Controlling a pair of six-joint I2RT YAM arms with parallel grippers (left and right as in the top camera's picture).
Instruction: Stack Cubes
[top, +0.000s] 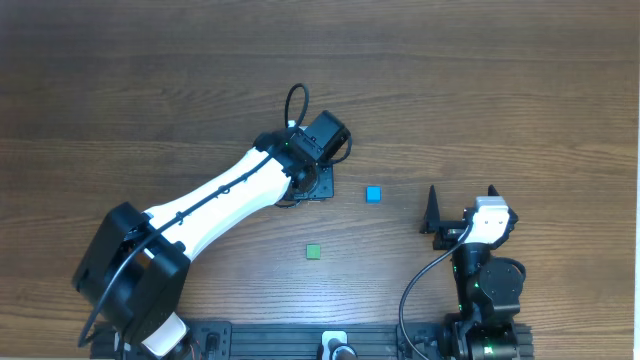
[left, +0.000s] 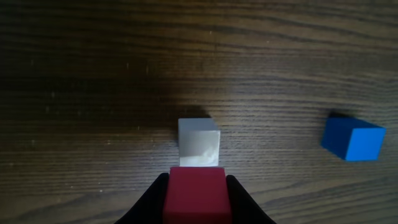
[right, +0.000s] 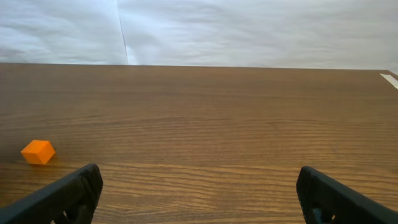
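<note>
Mid-frame, your left tool (top: 315, 183) grips a red cube (left: 196, 198) beside a grey cube (left: 199, 142); a blue cube (top: 373, 194) sits right of it (right tool (top: 462, 205) spread wide).

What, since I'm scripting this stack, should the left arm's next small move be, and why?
Probably ease the left gripper forward so its red cube sits over the grey cube, which shows just ahead of it, not under it.

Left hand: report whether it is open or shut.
Shut: the left hand holds the red cube clamped on both sides.
</note>
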